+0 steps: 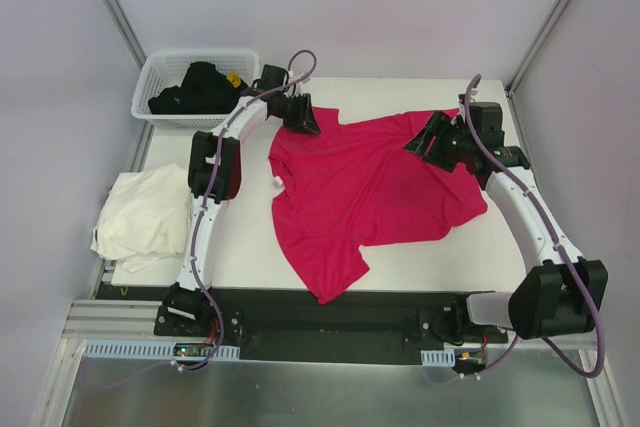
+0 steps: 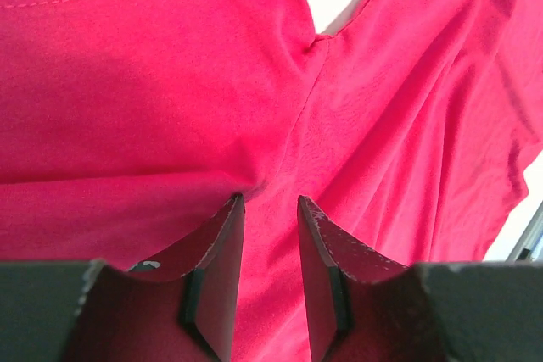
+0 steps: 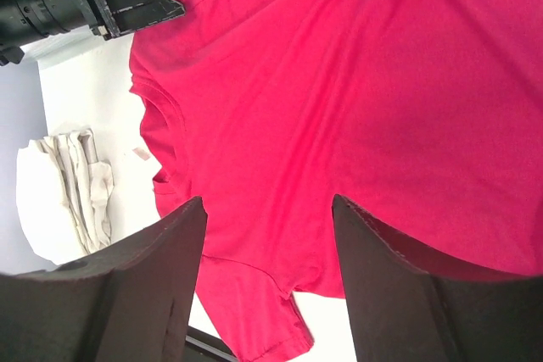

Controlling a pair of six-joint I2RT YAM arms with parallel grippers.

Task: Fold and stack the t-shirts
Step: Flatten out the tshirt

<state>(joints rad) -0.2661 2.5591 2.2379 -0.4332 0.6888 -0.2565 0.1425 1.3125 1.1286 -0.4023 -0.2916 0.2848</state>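
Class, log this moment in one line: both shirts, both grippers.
magenta shirt: spread on table, unfolded | cream shirt: folded at left | left gripper: narrowly open at magenta shirt | right gripper: open over it

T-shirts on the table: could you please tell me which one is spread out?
The red t-shirt, spread open in the middle; the cream t-shirt lies folded at the far left.

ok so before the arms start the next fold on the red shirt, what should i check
1. Red shirt lying flat: not ok, wrinkled and askew.
2. Left gripper at the shirt's far edge: ok, jaws slightly apart.
3. Cloth pinched by it: not ok, none.
4. Right gripper open above the shirt: ok.
5. Cream shirt apart from the red one: ok, lying to its left.
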